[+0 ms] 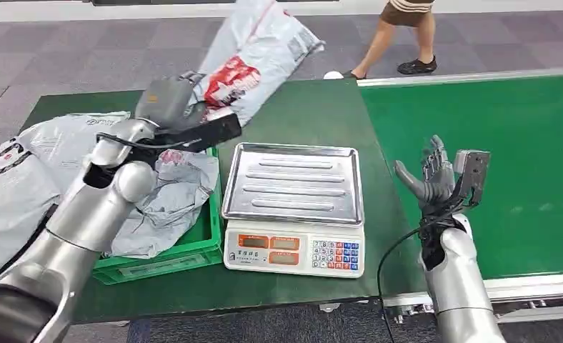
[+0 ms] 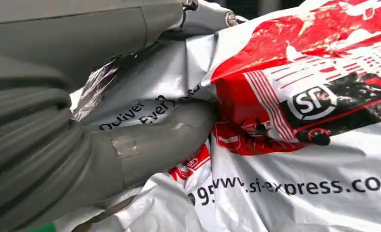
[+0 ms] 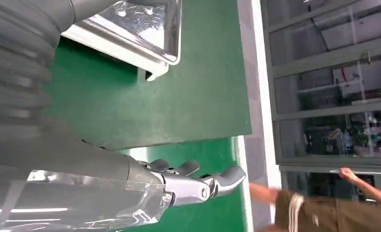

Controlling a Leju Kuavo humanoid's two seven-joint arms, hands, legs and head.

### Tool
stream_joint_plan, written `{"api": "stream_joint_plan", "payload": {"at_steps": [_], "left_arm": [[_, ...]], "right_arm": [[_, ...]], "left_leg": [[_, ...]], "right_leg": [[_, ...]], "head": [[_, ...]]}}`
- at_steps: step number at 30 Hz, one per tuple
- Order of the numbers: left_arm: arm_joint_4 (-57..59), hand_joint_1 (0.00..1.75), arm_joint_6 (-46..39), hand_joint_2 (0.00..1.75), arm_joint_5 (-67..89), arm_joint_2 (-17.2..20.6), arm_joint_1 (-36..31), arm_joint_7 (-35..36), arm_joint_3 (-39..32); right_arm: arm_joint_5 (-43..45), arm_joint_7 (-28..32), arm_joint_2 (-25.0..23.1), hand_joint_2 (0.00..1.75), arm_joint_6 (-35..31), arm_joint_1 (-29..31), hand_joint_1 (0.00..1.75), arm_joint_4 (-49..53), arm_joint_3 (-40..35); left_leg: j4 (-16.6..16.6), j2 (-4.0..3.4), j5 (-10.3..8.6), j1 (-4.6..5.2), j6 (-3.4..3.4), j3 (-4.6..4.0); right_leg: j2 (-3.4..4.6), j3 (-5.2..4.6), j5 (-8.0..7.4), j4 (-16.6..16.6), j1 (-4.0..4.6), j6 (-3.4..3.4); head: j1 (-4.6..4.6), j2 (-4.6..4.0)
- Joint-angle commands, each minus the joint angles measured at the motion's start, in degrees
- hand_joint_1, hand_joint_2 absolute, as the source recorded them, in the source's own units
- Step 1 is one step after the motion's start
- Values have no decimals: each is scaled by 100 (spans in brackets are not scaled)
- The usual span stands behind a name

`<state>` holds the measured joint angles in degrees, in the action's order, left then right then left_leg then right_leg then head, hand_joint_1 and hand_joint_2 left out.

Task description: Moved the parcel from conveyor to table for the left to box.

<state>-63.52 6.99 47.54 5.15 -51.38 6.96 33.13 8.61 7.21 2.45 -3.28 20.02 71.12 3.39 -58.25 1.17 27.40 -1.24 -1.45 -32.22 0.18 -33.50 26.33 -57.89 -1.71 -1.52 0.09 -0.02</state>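
Parcel point(image 1: 253, 61) in left hand point(image 1: 168, 100), aloft.

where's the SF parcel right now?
Head view: the SF parcel hangs in the left hand, raised over the table's back edge, beyond the green crate and the scale.

— What kind of place is this?

— It looks like a parcel sorting room, like in a delivery warehouse. There is a long green conveyor belt point(image 1: 479, 164) beside a green table point(image 1: 314, 114).

— What else shows it?

— A weighing scale point(image 1: 293, 207) with a shiny metal top and number buttons sits on the table. Grey mail bags point(image 1: 21, 171) with courier printing lie around, some in a green crate point(image 1: 186, 250).

— Is it a big room?

— Yes. The floor point(image 1: 64, 57) has grey carpet tiles, a person point(image 1: 400, 36) walks past, and the right wrist view shows big glass walls point(image 3: 324, 96).
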Motion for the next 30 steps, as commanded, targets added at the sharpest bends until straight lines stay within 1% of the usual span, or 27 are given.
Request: {"api": "stream_joint_plan", "payload": {"at_steps": [1,3,5,6,9,13,15,22,23,24,25,26,27,28,30], "left_arm": [[207,175,368,175,-419,1384,-273,29,-1013],[210,175,371,175,-419,1347,-258,36,-997],[181,175,360,175,-405,1284,-263,50,-964],[181,175,360,175,-405,1284,-263,50,-964],[171,175,349,175,-389,1260,-263,71,-948],[171,175,349,175,-389,1260,-263,71,-948],[171,175,349,175,-389,1260,-263,71,-948],[171,175,349,175,-389,1260,-263,71,-948],[182,175,453,175,-249,1452,-270,318,-854],[123,175,499,175,-347,1676,-213,303,-882],[-8,175,730,175,-591,2116,-31,245,-909],[-159,175,953,175,-915,2428,231,138,-1030],[-332,175,1002,175,-1134,2689,540,40,-1175],[-627,175,1212,175,-1469,3040,1019,-96,-1319],[-994,175,1382,175,-1815,3299,1689,-160,-1484]], "right_arm": [[-46,-52,189,175,-12,9,0,149,111],[-46,-52,186,175,-11,7,0,151,110],[-46,-52,175,175,-10,9,0,151,107],[-46,-52,175,175,-10,9,0,151,107],[-46,-52,171,175,-10,10,0,150,104],[-46,-52,171,175,-10,10,0,150,104],[-46,-52,171,175,-10,10,0,150,104],[-46,-52,171,175,-10,10,0,150,104],[-55,-70,202,175,-23,-22,0,172,104],[-47,-79,253,175,-33,-99,0,256,113],[-52,-104,391,175,-79,-247,0,371,113],[0,-120,494,175,-79,-352,0,420,138],[28,-123,578,175,-80,-443,0,448,166],[123,-99,679,175,-26,-537,0,454,192],[224,-67,754,175,46,-568,0,397,201]], "left_leg": [[0,-36,4,-1,4,1],[10,-49,2,-3,6,8],[3,-33,-1,-4,2,-1],[6,-41,0,-10,6,1],[0,-10,-2,-6,3,-9],[2,-22,0,-6,8,-8],[-3,-12,-2,-4,2,-12],[1,-17,-2,-9,6,-9],[-2,-15,-1,-8,4,-12],[-1,-14,-2,-5,3,-11],[5,-25,-2,-7,7,-7],[2,-23,1,-5,2,-7],[15,-45,3,-3,6,8],[23,-56,4,-1,4,18],[34,-60,4,6,1,27]], "right_leg": [[27,-11,-4,-3,4,13],[39,-8,-7,3,7,21],[33,-21,-6,-3,7,17],[36,-20,-9,5,15,24],[3,-16,-5,-1,10,13],[12,-10,-8,4,10,18],[10,-15,-6,-1,7,15],[8,-12,-9,6,14,20],[10,-16,-8,2,13,16],[10,-17,-7,0,9,14],[17,-16,-10,6,12,20],[20,-18,-7,0,9,14],[37,-10,-9,9,9,22],[50,-6,-10,12,6,21],[56,-1,-7,10,-3,16]], "head": [[0,0],[0,2],[0,2],[0,0],[0,2],[0,0],[0,2],[0,0],[0,2],[0,2],[0,0],[0,2],[0,2],[0,2],[0,2]]}}
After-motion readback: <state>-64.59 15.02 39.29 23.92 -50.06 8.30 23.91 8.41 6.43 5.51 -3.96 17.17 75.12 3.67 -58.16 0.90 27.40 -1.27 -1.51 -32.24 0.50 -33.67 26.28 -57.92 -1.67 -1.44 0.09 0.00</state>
